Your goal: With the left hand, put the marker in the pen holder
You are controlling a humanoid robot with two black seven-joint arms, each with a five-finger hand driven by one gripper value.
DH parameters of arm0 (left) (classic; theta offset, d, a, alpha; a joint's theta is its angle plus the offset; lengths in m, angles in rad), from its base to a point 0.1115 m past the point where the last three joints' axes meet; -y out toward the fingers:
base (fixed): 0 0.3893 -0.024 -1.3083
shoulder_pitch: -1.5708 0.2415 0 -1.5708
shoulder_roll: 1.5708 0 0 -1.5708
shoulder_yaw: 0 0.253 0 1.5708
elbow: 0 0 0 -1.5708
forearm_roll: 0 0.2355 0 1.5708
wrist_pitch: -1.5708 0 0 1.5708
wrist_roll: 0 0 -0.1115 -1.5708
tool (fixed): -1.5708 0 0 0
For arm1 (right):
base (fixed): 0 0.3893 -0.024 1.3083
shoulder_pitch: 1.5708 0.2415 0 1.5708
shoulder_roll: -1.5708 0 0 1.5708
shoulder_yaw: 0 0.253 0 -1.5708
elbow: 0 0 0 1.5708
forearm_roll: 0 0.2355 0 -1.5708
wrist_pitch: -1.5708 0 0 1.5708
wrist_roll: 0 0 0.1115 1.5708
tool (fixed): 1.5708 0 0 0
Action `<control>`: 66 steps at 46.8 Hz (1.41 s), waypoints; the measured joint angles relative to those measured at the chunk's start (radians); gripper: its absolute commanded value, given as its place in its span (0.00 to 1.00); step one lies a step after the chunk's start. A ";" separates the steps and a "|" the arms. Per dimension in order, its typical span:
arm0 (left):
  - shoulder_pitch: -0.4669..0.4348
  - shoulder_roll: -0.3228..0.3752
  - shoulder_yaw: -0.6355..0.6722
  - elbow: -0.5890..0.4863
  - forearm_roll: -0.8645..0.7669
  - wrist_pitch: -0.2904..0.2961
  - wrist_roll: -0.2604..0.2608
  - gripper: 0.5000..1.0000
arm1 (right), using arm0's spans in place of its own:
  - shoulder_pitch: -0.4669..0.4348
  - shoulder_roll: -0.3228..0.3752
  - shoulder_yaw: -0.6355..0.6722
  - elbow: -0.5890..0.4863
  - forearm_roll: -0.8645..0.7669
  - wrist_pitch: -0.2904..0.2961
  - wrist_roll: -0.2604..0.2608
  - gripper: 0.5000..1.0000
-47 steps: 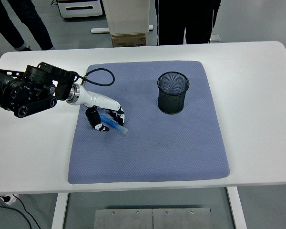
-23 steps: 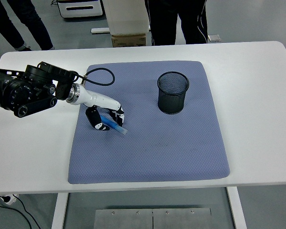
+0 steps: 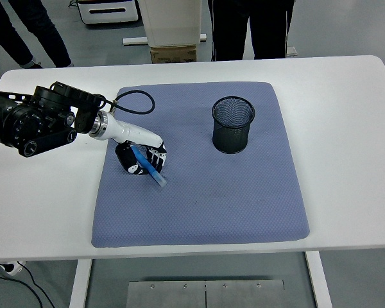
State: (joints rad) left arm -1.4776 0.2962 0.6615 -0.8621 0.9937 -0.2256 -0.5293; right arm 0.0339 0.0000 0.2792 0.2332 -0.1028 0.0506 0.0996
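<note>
Head view: left hand (image 3: pixel 143 160) reaches in from the left over the blue mat (image 3: pixel 199 212) on the white tabletop (image 3: pixel 346 160), fingers curled around the blue marker (image 3: pixel 149 168), which slants down and right with its lower end close to or on the mat. Black mesh pen holder (image 3: pixel 233 124) stands upright on the mat's far right part, well apart from hand and marker. Two persons' legs (image 3: pixel 247 29) show beyond the tabletop's far edge; the right arm does not show.
</note>
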 measured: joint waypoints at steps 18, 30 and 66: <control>-0.022 0.009 -0.002 0.000 -0.012 -0.005 -0.004 0.00 | 0.000 0.000 0.000 0.000 0.000 0.000 0.000 1.00; -0.029 0.011 -0.005 0.002 -0.017 -0.005 -0.006 0.00 | 0.000 0.000 0.000 0.000 0.000 0.000 0.000 1.00; -0.018 0.003 -0.002 0.001 -0.009 -0.007 -0.006 0.21 | 0.001 0.000 0.000 0.000 0.000 0.000 0.000 1.00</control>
State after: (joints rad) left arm -1.4957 0.2993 0.6594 -0.8608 0.9845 -0.2330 -0.5354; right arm 0.0351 0.0000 0.2792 0.2332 -0.1028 0.0506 0.0999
